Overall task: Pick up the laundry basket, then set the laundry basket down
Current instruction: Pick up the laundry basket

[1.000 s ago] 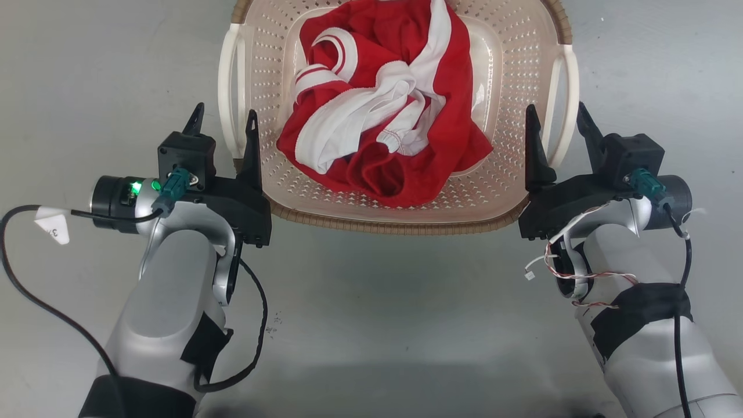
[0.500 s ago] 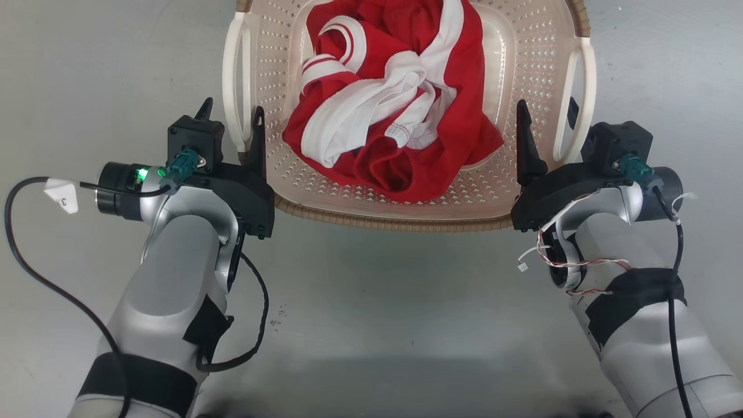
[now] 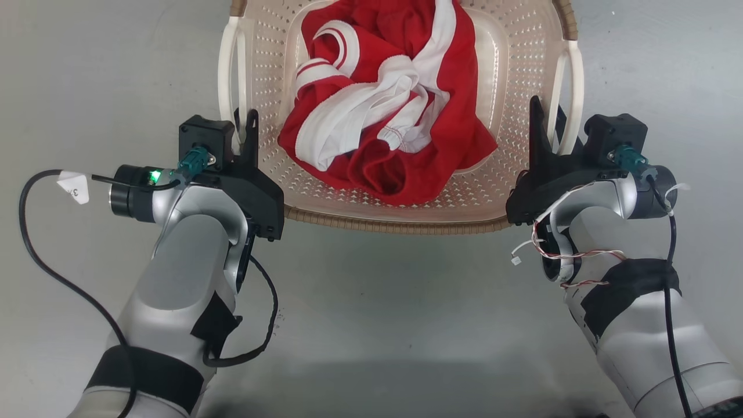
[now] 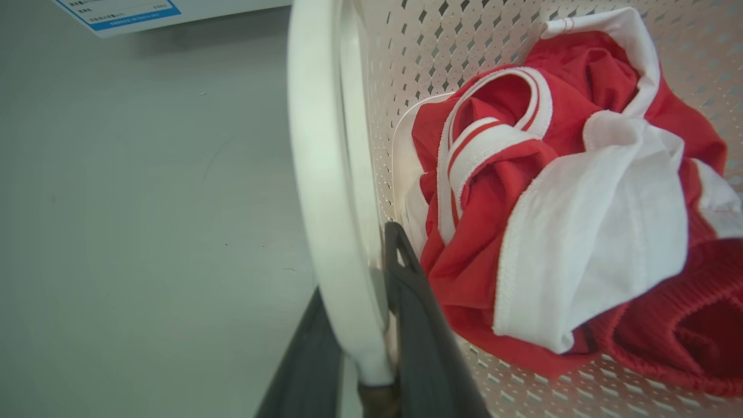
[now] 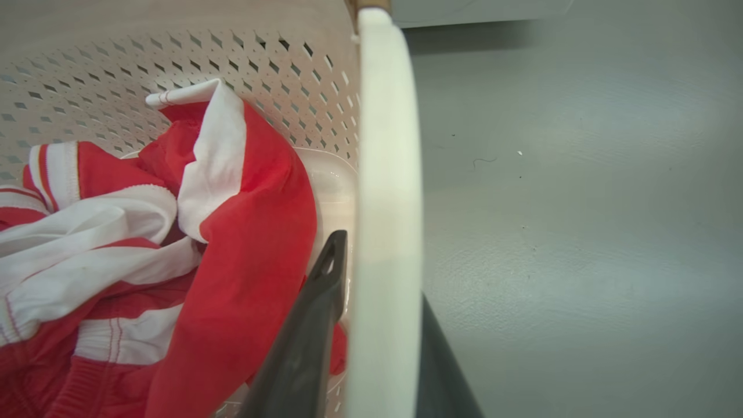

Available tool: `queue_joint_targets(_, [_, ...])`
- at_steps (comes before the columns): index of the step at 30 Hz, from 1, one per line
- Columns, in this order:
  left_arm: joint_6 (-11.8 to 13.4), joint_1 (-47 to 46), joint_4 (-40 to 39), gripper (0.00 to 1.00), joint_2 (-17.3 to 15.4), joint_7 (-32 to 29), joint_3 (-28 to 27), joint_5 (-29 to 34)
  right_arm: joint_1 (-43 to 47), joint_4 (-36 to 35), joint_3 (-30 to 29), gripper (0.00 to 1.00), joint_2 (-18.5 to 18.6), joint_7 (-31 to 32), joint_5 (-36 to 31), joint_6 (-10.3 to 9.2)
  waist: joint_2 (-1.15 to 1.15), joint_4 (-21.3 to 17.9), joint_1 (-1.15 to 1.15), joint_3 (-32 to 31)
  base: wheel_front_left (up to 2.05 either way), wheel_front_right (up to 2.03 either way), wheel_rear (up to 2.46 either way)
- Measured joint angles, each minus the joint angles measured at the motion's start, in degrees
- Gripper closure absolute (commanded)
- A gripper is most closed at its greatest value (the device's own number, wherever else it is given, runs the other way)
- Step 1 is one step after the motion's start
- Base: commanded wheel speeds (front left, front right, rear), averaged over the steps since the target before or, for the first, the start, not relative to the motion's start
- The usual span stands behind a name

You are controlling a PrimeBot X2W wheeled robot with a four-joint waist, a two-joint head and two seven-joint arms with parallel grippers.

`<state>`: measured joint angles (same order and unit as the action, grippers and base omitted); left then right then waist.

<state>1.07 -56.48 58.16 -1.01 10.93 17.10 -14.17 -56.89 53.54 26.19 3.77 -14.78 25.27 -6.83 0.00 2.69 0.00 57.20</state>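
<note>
Grey floor (image 3: 371, 325) is spreading under and around both arms, smooth and faintly speckled.

1. Laundry basket (image 3: 395, 219): cream, perforated walls, brown woven-look rim. It is lying straight ahead of the fingers and spanning the gap between the two grippers (whether its base is resting on the floor cannot be told).
2. Red-and-white garment (image 3: 383, 116): it is lying crumpled inside the basket, inward of both grippers.
3. Left gripper (image 3: 244, 116): it is standing narrow and pinching the left handle (image 3: 225, 69). In the left wrist view the white handle (image 4: 325, 174) is running up between the two dark fingers and touching both. The inner finger (image 4: 418, 325) is sitting inside the basket wall, just beside the garment.
4. Right gripper (image 3: 547, 110): it too is standing narrow, closing on the right handle (image 3: 574, 87). In the right wrist view that handle (image 5: 386, 174) is rising between the fingers, one finger (image 5: 313, 325) inside the wall against the red cloth, the other outside over the floor.
5. Blue-bordered label (image 4: 116, 8): it is showing on a white panel beyond the left fingertips.
</note>
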Motion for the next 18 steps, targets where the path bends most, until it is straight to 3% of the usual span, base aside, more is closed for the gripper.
queue_joint_targets(18, [0.96,2.95,4.32,1.00,0.02,0.70,4.30,-4.70,2.50,3.50,6.05,1.00,-0.03,0.08,5.82,-0.48,0.00,-0.77,0.00,-6.82,0.00,0.00,0.00])
